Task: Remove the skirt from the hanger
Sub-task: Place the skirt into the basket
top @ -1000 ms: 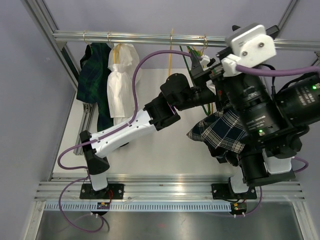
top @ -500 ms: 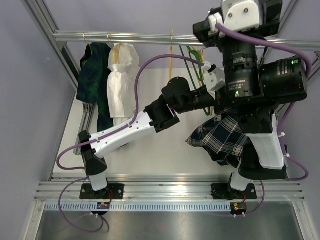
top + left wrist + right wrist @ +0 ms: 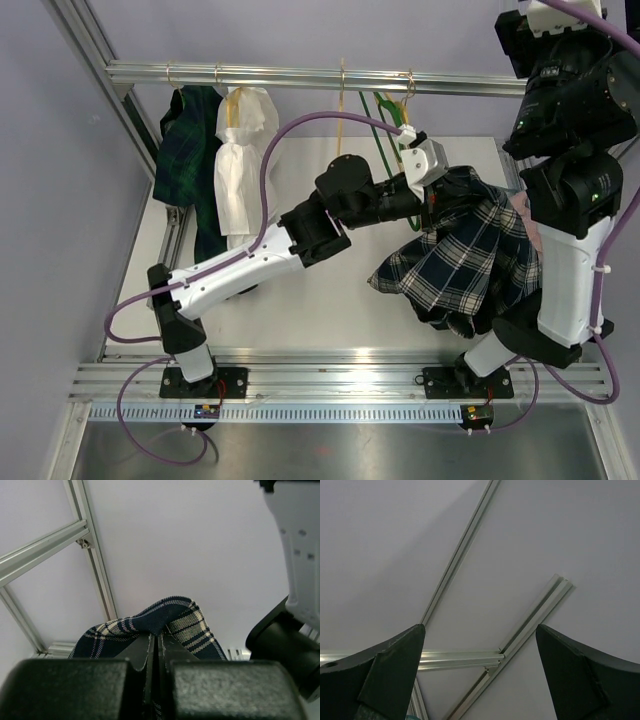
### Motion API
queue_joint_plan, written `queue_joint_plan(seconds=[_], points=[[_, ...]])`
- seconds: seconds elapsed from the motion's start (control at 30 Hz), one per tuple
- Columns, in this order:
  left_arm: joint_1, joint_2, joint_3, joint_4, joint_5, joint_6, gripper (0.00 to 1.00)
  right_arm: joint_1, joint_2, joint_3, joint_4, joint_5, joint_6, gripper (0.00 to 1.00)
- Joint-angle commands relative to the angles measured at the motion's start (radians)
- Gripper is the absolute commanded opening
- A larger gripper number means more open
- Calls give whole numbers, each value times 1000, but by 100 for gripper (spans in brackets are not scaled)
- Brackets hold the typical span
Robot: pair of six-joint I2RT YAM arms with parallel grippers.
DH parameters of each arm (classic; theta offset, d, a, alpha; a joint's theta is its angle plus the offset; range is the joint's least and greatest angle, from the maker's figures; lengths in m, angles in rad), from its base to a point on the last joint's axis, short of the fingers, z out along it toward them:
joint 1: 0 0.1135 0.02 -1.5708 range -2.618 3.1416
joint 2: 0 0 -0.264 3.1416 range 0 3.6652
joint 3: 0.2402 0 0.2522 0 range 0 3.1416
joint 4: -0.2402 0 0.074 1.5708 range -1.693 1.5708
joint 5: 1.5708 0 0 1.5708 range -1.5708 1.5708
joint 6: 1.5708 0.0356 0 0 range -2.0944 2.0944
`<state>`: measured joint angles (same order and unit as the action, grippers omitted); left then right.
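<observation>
Pinching a fold of the plaid skirt (image 3: 468,255) in the closed left hand (image 3: 156,642), soft, light cloth drooping at four o'clock off the fingertips; right hand (image 3: 480,675) wide, empty.

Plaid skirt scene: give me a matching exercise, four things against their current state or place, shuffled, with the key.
Things:
1. navy and white plaid skirt
2. left gripper
3. right gripper
4. white garment

States or places:
A. jaws wide apart, nothing between them
B. hanging from the rail at the left, beside a dark green plaid garment
C. shut on a fold of checked cloth
D. draped in the middle right, pinched at its top edge

Pairs: 1-D, 2-C, 3-A, 4-B
</observation>
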<state>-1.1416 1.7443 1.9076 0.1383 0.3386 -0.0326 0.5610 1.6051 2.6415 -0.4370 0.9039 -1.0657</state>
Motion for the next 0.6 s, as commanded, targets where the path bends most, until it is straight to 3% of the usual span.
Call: queue_joint_plan(seconds=[0.0,0.13,0.27,0.4,0.57], points=[[-4,-123,-21,60,17,57,0,-53,-45,-85,-280,-45,157,99],[-4,-192,-123,53,8,82,0,-287,-60,-115,-457,-137,329,100],[-3,-232,-165,41,19,92,0,-416,-122,-225,-529,-276,394,99],[-3,-253,-183,27,28,108,0,-483,-172,-291,-694,-453,476,100],[3,-305,-249,18,28,129,0,-513,-267,-379,-839,-790,530,99]])
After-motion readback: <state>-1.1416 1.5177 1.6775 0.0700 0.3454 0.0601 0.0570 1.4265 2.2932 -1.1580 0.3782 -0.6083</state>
